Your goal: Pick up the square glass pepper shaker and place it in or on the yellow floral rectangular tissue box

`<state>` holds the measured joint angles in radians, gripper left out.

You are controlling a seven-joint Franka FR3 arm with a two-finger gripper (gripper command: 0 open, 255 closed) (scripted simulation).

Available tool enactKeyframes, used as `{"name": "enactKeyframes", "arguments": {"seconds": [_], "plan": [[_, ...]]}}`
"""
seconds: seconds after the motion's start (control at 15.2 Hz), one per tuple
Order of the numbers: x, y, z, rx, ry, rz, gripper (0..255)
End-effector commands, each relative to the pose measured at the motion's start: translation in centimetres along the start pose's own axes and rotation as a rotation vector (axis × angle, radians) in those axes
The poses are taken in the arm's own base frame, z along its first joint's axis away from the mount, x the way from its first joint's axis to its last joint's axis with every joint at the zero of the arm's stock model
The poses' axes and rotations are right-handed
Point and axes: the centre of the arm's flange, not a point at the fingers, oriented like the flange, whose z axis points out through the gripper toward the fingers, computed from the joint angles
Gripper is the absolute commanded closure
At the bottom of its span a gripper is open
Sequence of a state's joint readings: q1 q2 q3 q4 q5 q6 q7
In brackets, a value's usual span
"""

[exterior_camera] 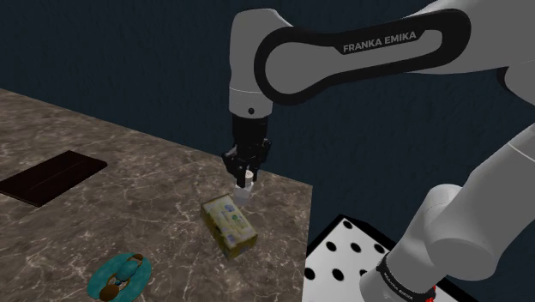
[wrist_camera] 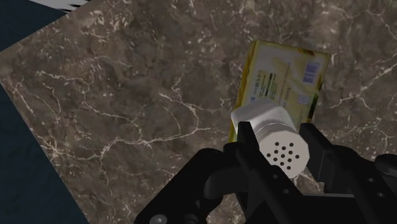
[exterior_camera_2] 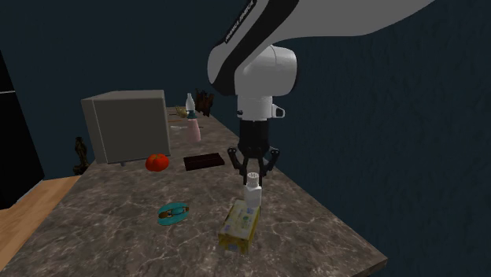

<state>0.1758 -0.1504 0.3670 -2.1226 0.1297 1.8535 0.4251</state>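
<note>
From the shoulder view, saw the end effector (exterior_camera: 246,172) clamped on the pale pepper shaker (exterior_camera: 246,185), held upright over one end of the yellow tissue box (exterior_camera: 230,226) lying on the marbled worktop (exterior_camera: 129,197). From the second exterior view, found the shaker's base just at the box's top; could not tell whether touching. From the wrist view, noted both fingers (wrist_camera: 251,145) pressed against the shaker's perforated cap, with the box beyond.

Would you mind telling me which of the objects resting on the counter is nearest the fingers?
The yellow tissue box, just under the held shaker; the teal item, red tomato and dark slab sit farther away.
</note>
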Motion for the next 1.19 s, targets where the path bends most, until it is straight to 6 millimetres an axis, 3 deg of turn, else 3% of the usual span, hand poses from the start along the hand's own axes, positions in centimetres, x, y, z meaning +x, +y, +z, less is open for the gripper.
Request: {"name": "enactKeyframes", "arguments": {"seconds": [0.0, 0.07, 0.4, 0.66, 1.12], "plan": [[0.0, 0.0, 0.0, 0.0, 0.0, 0.0, 255], [0.0, 0.0, 0.0, 0.0, 0.0, 0.0, 0], [0.0, 0.0, 0.0, 0.0, 0.0, 0.0, 0], [0.0, 0.0, -5.0, 0.0, 0.0, 0.0, 0], [0.0, 0.0, -5.0, 0.0, 0.0, 0.0, 0]]}}
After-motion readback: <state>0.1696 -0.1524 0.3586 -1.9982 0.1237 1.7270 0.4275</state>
